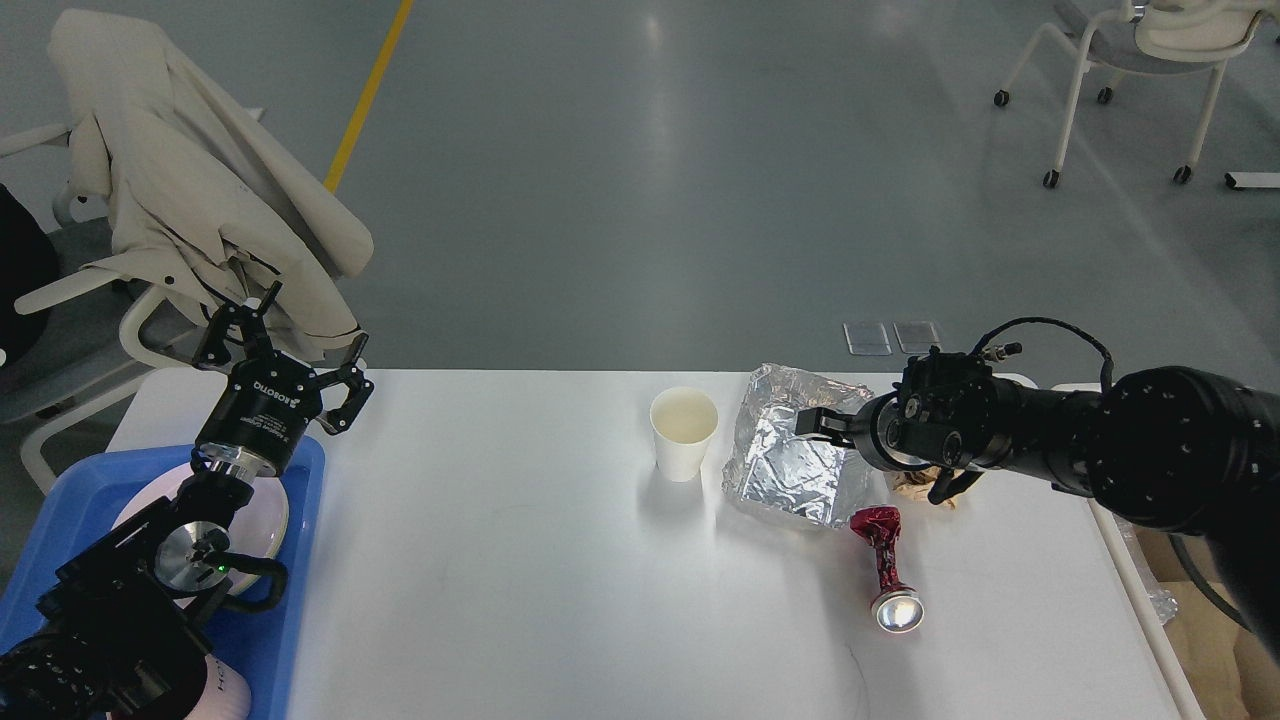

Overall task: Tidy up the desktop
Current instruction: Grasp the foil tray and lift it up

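Head view shows our large white rectangular counter (520,560) with rounded corners filling the lower part of the scene, with grey floor beyond its far edge. Our left pincer (285,365) hangs above the counter's far left corner with its fingers spread apart and nothing between them; beneath that arm sits a blue plastic tray (300,520) holding a white round plate (268,520). Our right pincer (825,422) reaches in from the right and meets the right side of a crumpled silver foil box (790,460); it is dark and seen nearly end-on, so we cannot tell whether its fingers are apart or together. Just left of the foil stands an upright white paper cup (684,432). In front of the foil lies a crushed dark red metal can (887,570) on its side. A chair draped with a beige coat (200,180) stands behind the left corner.
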